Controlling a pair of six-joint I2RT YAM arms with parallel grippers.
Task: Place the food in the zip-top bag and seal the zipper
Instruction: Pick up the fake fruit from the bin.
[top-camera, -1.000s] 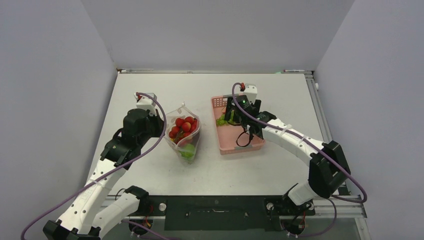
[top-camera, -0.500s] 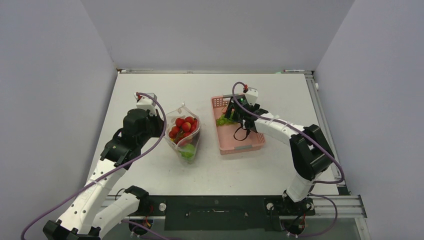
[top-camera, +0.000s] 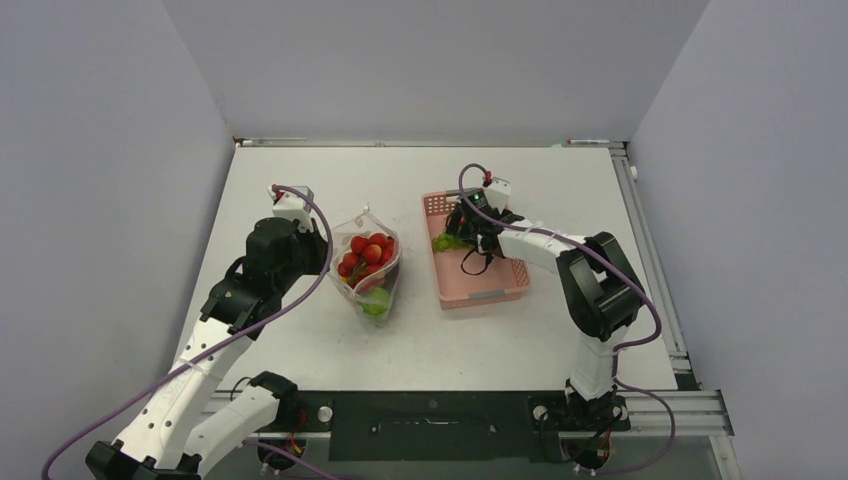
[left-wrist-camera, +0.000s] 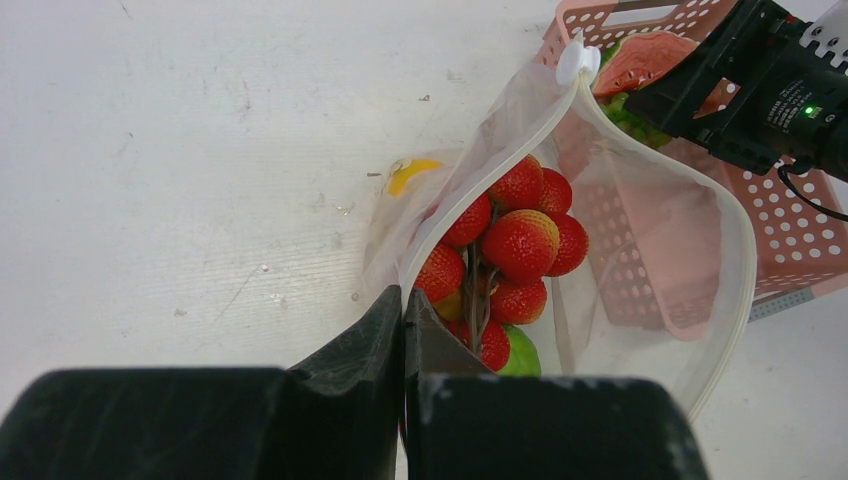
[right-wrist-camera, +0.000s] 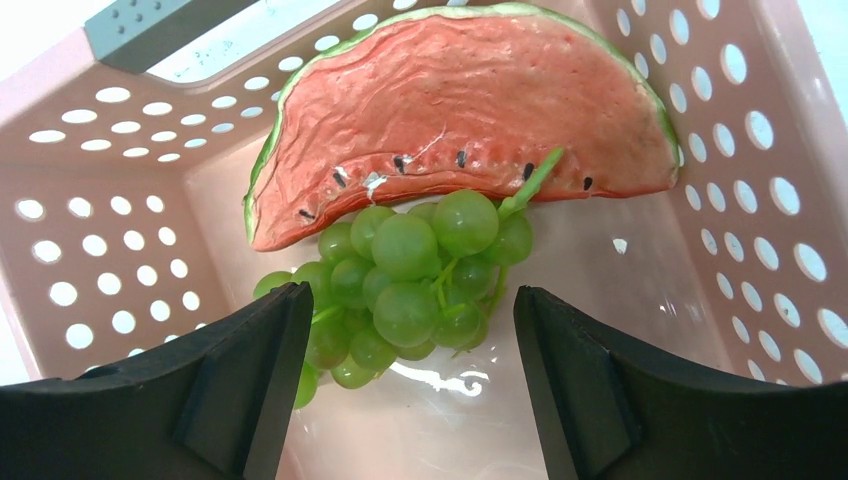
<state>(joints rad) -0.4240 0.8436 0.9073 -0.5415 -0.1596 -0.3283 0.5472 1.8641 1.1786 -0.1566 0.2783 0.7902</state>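
The zip-top bag (left-wrist-camera: 650, 230) stood on the tabletop (top-camera: 300, 180) just left of the pink basket (top-camera: 487, 295); its mouth was open, with a cluster of red fruit (left-wrist-camera: 520, 240), a green piece (left-wrist-camera: 520, 355) and a yellow piece (left-wrist-camera: 410, 172) inside. The left tool (left-wrist-camera: 405, 335) was pinched fully closed on the zipper (left-wrist-camera: 750, 265) at the bag's end farthest from the basket; the right tool (right-wrist-camera: 410, 310) hung inside the basket, jaws wide apart on either side of a bunch of green grapes (right-wrist-camera: 420, 270), gripping nothing; a watermelon slice (right-wrist-camera: 460, 110) lay just behind the grapes.
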